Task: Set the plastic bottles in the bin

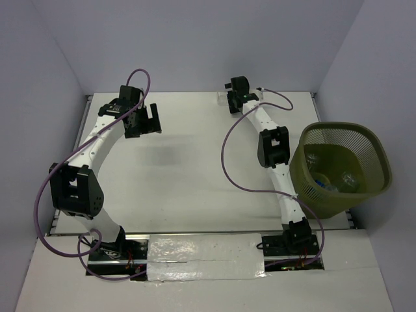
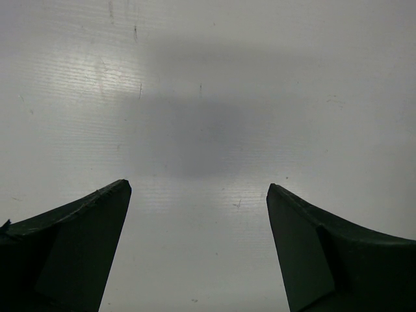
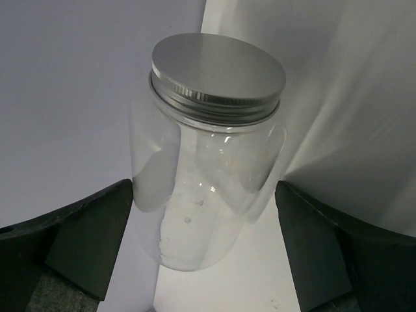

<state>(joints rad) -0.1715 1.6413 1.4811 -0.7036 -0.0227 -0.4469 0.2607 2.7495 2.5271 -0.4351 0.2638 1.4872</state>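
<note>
The bin (image 1: 338,125) is located at the right edge of the bench, nearer the near right corner, with the right arm's upper links passing just beside its left wall. Clear plastic bottles (image 1: 351,179) are seen lying in its bottom through the open rim. One carries a blue label (image 1: 323,183). Their exact number cannot be determined through the mesh and glare. A clear jar (image 3: 208,175) with a silver screw lid (image 3: 218,75) is laid on its side at the far edge of the bench, right of centre and close against the back wall (image 1: 195,39). The right gripper (image 3: 203,187) is positioned around it, fingers spread with one on each side. Contact at the left finger (image 3: 91,234) cannot be confirmed, and a gap is visible at the other finger. The jar's base is in view. The left gripper (image 2: 198,187) is held above bare bench toward the far left corner, fingers spread wide with nothing between them. Only a soft shadow (image 2: 188,130) is shown below it. Purple cables (image 1: 226,162) are looped along both arms. A strip of silver tape (image 1: 201,257) is laid along the near edge between the two bases. The bench top (image 1: 195,182) is matt white with faint scuffs, enclosed by plain pale grey-lilac walls on three sides.
</note>
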